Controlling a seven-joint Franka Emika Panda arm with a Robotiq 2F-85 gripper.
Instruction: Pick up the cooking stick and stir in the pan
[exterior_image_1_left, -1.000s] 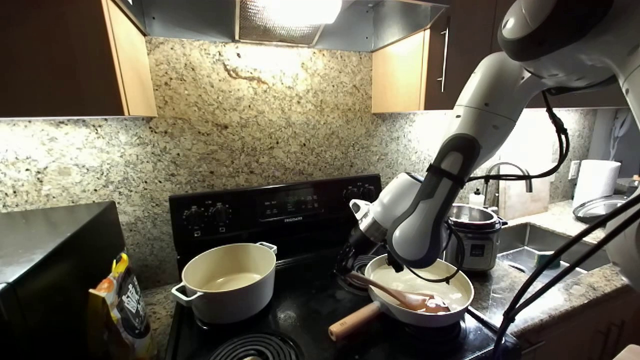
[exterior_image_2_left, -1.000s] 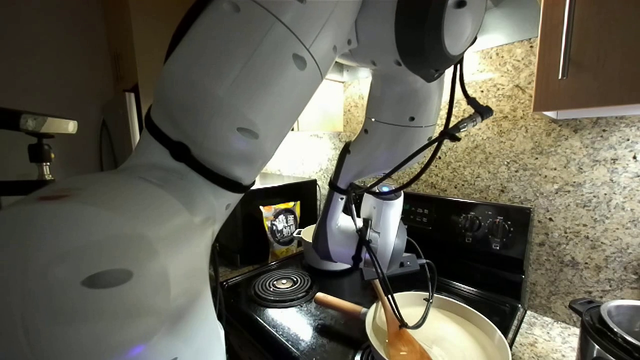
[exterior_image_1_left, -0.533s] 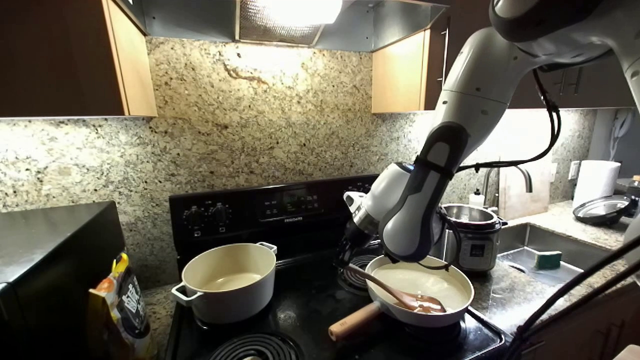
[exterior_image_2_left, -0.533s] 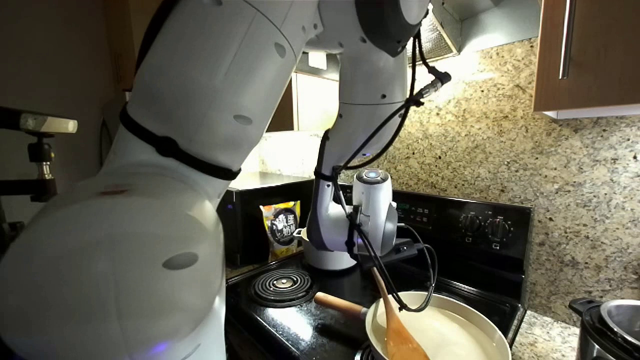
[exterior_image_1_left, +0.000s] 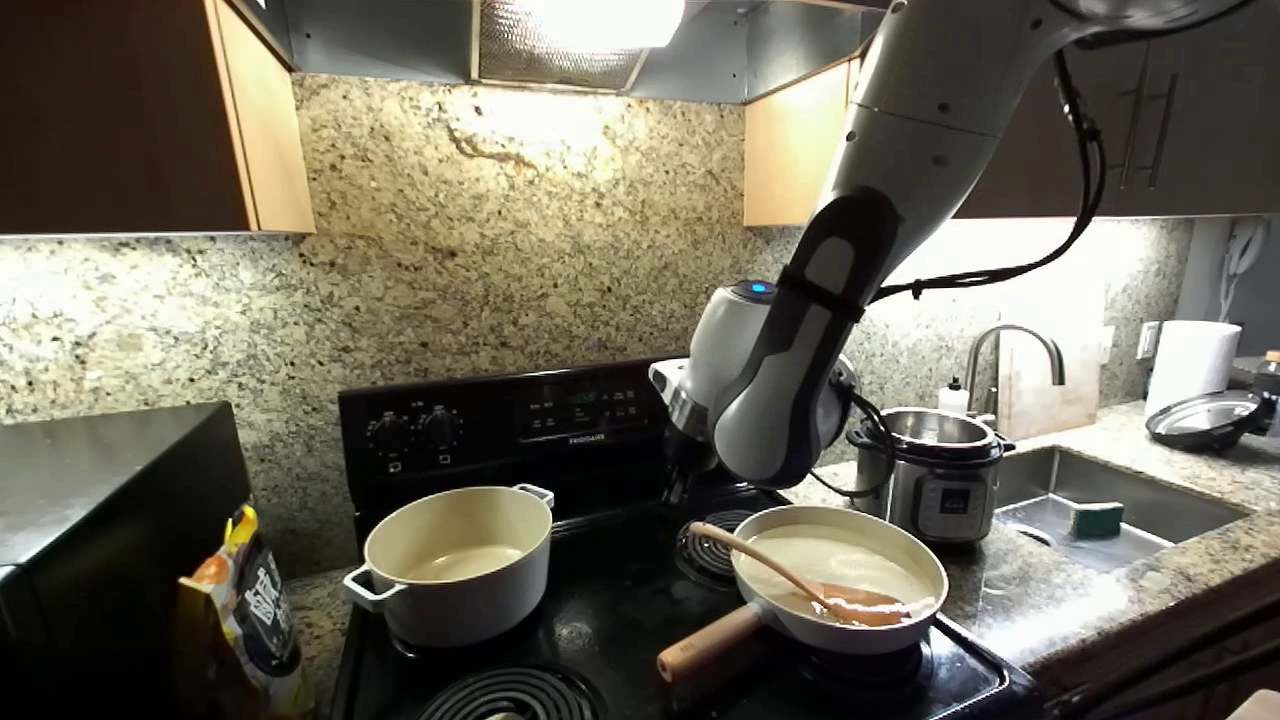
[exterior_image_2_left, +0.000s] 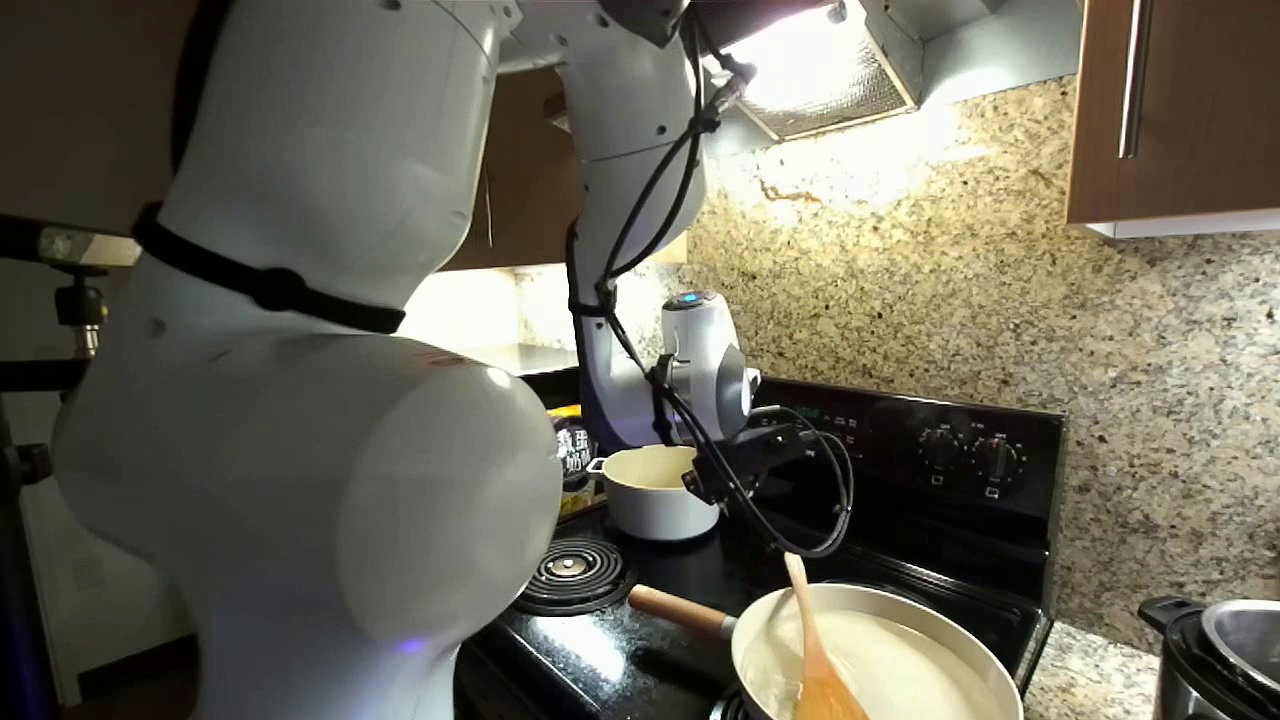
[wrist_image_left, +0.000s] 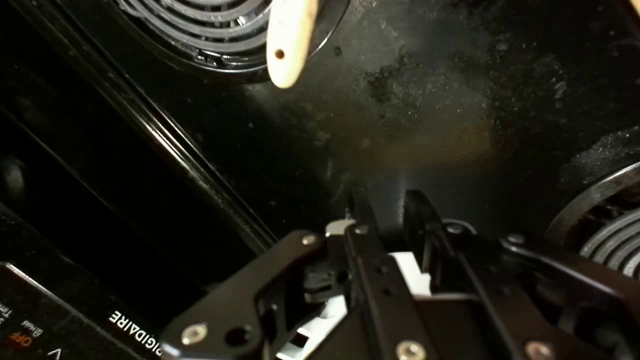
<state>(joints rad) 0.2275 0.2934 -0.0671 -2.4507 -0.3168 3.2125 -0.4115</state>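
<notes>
Leaning out of the pan (exterior_image_1_left: 800, 630), slim orange-brown cooking stick (exterior_image_2_left: 816, 655), glossy-headed, pale-tipped; gripper (wrist_image_left: 387, 197) narrowly spread.

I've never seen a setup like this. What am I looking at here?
The big machine is a robot arm, a jointed mechanical limb ending in a black claw. Two views come from cameras outside it. Another comes from its wrist, looking past the claw's fingers to the black stovetop. On that sit a wood-handled frying pan and a two-handled pot. A wooden spoon rests in the pan, sticking out over its edge. Beside the stovetop stands what looks like an electric pressure cooker. Nothing is held: the fingers stand slightly apart, with nothing visible between them.
</notes>
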